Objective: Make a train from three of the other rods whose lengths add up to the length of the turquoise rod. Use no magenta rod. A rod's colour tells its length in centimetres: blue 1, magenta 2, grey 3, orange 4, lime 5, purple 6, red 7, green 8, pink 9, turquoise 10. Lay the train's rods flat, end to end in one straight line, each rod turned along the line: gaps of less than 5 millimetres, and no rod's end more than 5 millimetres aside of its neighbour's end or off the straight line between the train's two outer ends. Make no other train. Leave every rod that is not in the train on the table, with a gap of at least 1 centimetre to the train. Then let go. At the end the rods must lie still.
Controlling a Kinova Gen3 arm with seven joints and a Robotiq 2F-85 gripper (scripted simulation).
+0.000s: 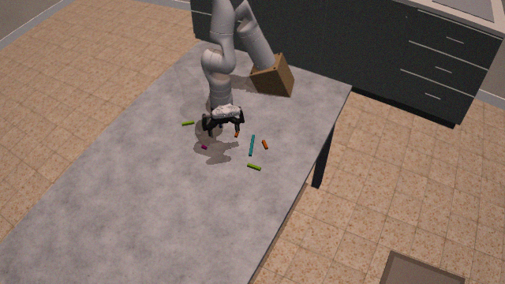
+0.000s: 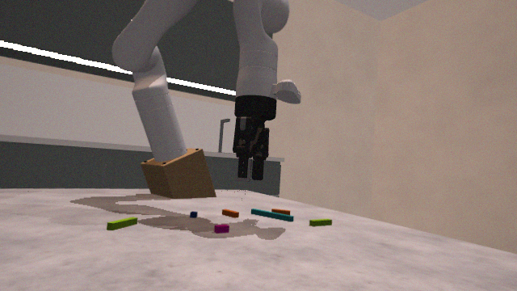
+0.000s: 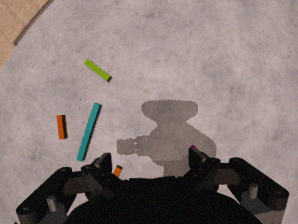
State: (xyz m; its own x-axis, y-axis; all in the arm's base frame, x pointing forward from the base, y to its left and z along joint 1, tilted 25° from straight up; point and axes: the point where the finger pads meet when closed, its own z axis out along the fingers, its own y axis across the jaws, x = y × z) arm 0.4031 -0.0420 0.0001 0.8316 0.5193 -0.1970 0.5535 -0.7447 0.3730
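The turquoise rod lies flat on the grey table; it also shows in the exterior view and in the wrist view. One orange rod lies to its right, another orange rod to its left, partly under my gripper. One lime rod lies in front of the turquoise rod, another lime rod far left. A magenta rod lies in the arm's shadow. A small blue rod lies near the orange one. My gripper hangs open and empty above the table.
The arm's wooden base block stands at the back of the table. The table's right edge is close to the rods. A dark cabinet stands behind.
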